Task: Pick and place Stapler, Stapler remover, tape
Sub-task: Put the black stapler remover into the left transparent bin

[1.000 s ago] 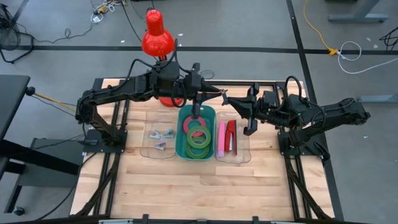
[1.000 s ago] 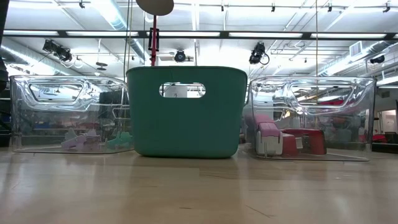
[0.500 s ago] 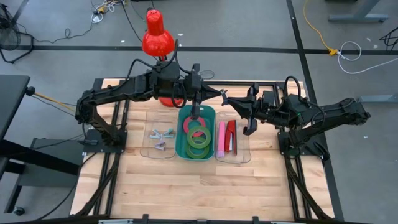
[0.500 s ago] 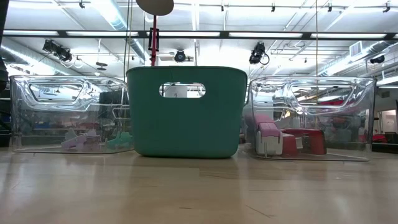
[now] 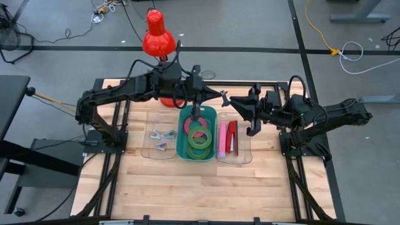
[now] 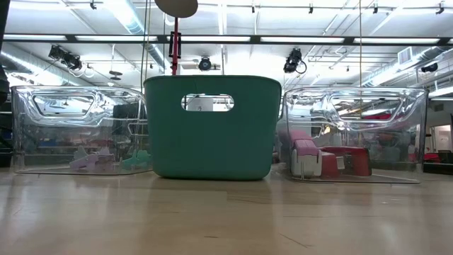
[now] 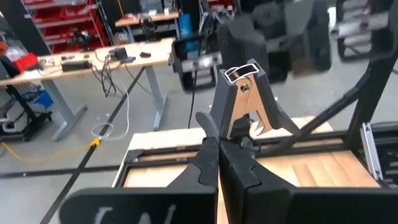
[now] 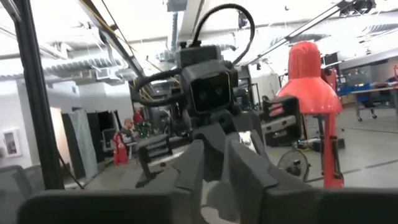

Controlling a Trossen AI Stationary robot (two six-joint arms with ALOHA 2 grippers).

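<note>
High over the bins, my left gripper [image 5: 220, 95] and my right gripper [image 5: 232, 100] meet tip to tip. Between them is a black stapler remover [image 7: 244, 99] with metal claws; in the high view it is only a small dark shape [image 5: 224, 96]. My left gripper [image 7: 217, 154] is shut on it. My right gripper [image 8: 216, 167] faces it from the table's right, its fingers a little apart. Below, pastel stapler removers [image 5: 161, 135] lie in a clear bin, tape rolls [image 5: 199, 135] in the green bin [image 5: 181, 139], and staplers [image 5: 229, 137] in another clear bin. My left gripper pinches the remover's lower end [image 7: 229, 134] between its two fingertips, coming about level from the table's left. The remover stands up above the fingertips, lifted well clear of the bins. My right gripper: I cannot tell whether its fingers [image 8: 250, 163] touch the remover.
A red desk lamp [image 5: 158, 39] stands at the table's far edge behind the left arm. In the low view the green bin [image 6: 212, 127] stands between the two clear bins [image 6: 78, 127] [image 6: 354, 127], with bare wood toward the near edge.
</note>
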